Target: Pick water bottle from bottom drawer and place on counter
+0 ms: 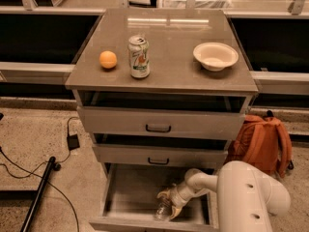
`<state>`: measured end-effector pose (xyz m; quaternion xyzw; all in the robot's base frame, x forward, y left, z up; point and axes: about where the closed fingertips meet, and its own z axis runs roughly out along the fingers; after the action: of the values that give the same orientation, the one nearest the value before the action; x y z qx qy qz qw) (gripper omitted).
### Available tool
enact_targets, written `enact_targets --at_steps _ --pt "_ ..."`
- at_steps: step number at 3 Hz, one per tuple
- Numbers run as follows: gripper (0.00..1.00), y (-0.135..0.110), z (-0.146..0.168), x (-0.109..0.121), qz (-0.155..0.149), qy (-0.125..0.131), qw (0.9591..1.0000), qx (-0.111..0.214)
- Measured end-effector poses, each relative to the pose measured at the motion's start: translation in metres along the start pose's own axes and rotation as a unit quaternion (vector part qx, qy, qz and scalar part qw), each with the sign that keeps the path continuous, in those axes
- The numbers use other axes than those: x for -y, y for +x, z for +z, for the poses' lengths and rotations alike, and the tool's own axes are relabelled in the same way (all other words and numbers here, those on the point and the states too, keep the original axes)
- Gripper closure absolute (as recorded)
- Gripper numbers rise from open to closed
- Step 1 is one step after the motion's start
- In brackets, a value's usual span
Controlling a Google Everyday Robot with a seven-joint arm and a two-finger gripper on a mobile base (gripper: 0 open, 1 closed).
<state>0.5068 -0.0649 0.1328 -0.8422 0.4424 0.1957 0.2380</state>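
1. Counter (169, 83) – flat, glossy grey-brown rectangular slab with edges overhanging the cabinet; carries the soda can (139, 57), a printed white-green metal cylinder standing upright.
2. Just left of the soda can, a small round orange ball (108, 59), matte and smooth.
3. Well right of the soda can, a shallow pale bowl (216, 56) with a wide round rim.
4. Below the soda can, two shallow grey metal drawers with dark handles, both slightly ajar.
5. Far below the soda can, the bottom drawer (129, 192) – pulled out, deep, with a wide flat grey tray.
6. Below the soda can and a little to its right, the water bottle (161, 211): small, clear plastic, lying in the bottom drawer's tray near the front wall.
7. Gripper (166, 204) – tan-coloured, down inside the bottom drawer, right at the water bottle; cannot tell whether clamped on it or released.
8. Arm (244, 197) smooth, rounded, off-white, low and right of the soda can.
9. Farther right of the soda can, on the floor, a soft orange backpack (263, 141).
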Motion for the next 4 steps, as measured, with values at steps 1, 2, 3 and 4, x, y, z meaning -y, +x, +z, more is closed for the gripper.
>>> enact_targets --at_steps 1,2,3,4 --pt "0.49 0.003 0.005 -0.003 0.007 -0.003 1.0000 0.006" --pt "0.72 0.004 0.007 -0.005 0.011 -0.004 0.9999 0.010" --pt "0.95 0.003 0.008 -0.005 0.012 -0.004 0.9998 0.015" --pt "1.00 -0.007 -0.008 0.001 0.007 0.021 0.9991 0.035"
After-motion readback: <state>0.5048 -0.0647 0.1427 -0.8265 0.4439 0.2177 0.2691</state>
